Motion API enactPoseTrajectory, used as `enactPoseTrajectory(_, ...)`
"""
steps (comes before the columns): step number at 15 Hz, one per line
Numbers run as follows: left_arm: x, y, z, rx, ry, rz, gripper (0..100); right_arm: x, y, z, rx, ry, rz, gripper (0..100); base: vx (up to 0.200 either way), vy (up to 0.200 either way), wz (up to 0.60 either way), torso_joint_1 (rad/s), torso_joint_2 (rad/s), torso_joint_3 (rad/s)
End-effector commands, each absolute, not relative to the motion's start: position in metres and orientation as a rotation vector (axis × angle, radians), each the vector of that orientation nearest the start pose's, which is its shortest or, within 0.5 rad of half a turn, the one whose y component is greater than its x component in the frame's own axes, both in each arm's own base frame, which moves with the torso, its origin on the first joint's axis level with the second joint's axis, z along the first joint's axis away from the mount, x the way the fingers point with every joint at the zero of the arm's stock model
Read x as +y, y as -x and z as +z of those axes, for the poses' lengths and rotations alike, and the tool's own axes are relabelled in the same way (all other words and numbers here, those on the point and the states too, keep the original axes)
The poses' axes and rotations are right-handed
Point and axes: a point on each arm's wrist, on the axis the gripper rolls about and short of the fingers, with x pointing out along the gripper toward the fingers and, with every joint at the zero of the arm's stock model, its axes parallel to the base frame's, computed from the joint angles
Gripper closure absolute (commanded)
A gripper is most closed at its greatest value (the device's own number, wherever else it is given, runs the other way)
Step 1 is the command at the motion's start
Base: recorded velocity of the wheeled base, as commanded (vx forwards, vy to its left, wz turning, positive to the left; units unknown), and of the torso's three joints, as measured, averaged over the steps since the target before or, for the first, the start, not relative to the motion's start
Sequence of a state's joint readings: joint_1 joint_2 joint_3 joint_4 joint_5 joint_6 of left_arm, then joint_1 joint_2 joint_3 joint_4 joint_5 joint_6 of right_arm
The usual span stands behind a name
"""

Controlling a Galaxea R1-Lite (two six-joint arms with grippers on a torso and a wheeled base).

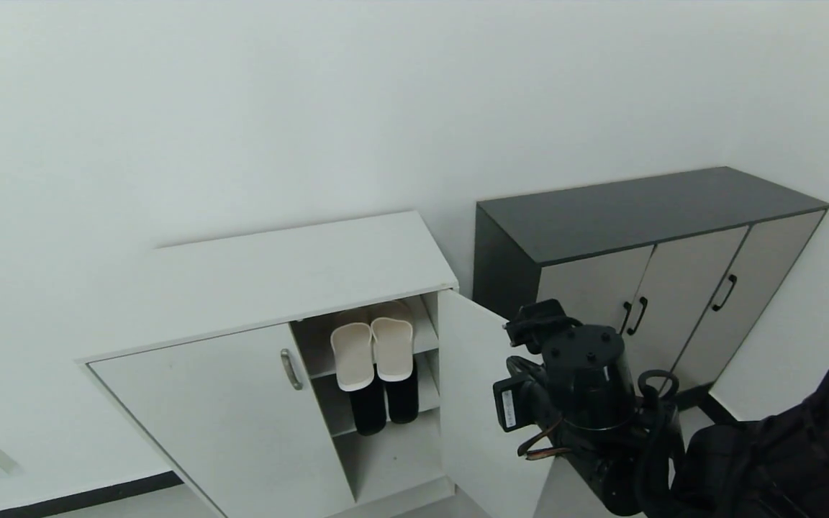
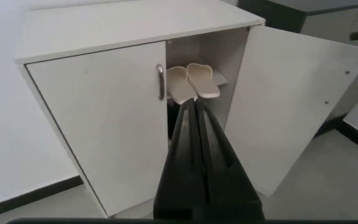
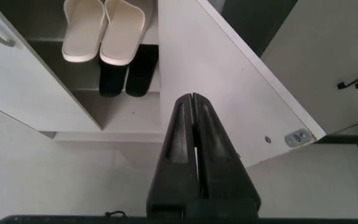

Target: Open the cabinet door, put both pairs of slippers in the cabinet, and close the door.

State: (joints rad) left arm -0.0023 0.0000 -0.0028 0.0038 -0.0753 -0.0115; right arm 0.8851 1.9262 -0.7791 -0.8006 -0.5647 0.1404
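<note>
Slippers (image 1: 393, 360) (white above black) inside cabinet (image 1: 299, 266), door (image 1: 479, 403) open; left gripper (image 2: 196, 115), right gripper (image 3: 193, 102) both pressed together.

Plain white wall (image 1: 242, 108), dark-topped grey sideboard (image 1: 645, 208) (black handles (image 1: 636, 315)), black skirting (image 1: 62, 498)

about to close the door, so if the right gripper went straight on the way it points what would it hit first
Probably the open cabinet door: the right gripper, shut, points at its white face. How near it is remains unclear.
</note>
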Motion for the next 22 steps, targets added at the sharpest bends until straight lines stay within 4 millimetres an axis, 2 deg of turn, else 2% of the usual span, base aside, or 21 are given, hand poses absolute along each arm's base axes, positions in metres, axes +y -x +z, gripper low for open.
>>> enactPoseTrajectory(1,-0.002,0.023,0.076,0.002,0.012,-0.078,100,0.253,-0.223,0.116,0.284,0.101,0.298,100,0.000,0.000,0.00,0.000,0.00,0.000)
enactPoseTrajectory(4,-0.002,0.023,0.076,0.002,0.012,-0.078,100,0.253,-0.223,0.116,0.285,0.099,0.296,100,0.000,0.000,0.00,0.000,0.00,0.000)
enactPoseTrajectory(11,-0.002,0.023,0.076,0.002,0.014,-0.078,100,0.253,-0.227,0.113,0.284,0.098,0.288,100,-0.200,0.000,0.00,0.006,0.00,0.001)
enactPoseTrajectory(13,-0.002,0.023,0.076,0.002,0.014,-0.078,100,0.251,-0.231,0.114,0.277,0.102,0.278,100,0.000,0.000,0.00,0.000,0.00,0.000)
enactPoseTrajectory(15,-0.002,0.023,0.076,0.002,0.012,-0.077,100,0.246,-0.245,0.119,0.246,0.102,0.244,100,0.000,0.000,0.00,0.000,0.00,0.000)
enactPoseTrajectory(19,-0.002,0.023,0.076,0.002,0.011,-0.077,100,0.211,-0.303,0.168,0.193,0.087,0.143,100,0.000,0.000,0.00,0.000,0.00,0.000)
enactPoseTrajectory(22,-0.002,0.023,0.076,0.002,0.011,-0.077,100,0.194,-0.332,0.193,0.198,0.064,0.148,100,0.000,0.000,0.00,0.000,0.00,0.000)
